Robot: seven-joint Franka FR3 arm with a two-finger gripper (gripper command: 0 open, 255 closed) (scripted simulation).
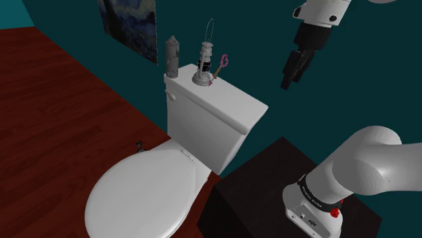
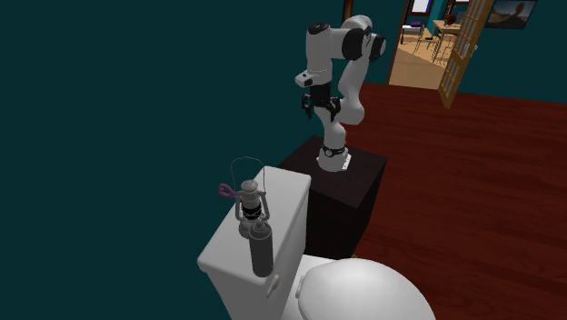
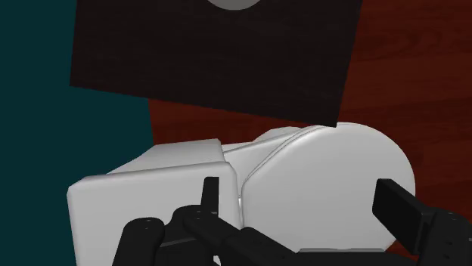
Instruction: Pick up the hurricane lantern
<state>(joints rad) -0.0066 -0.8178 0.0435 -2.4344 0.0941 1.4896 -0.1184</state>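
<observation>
Wide open and empty, the gripper [image 1: 291, 78] hangs to the shoulder view's right of the hurricane lantern [image 1: 204, 64] (upright on the toilet tank [image 1: 223, 113]).

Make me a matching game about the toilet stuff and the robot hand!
Things:
1 lantern
2 can
3 gripper
4 toilet lid

Clues:
a) white, shut down flat
b) open, up in the air
c) wire loop on top
d) plain grey, at one end of the tank

Pairs: 1-c, 2-d, 3-b, 4-a
</observation>
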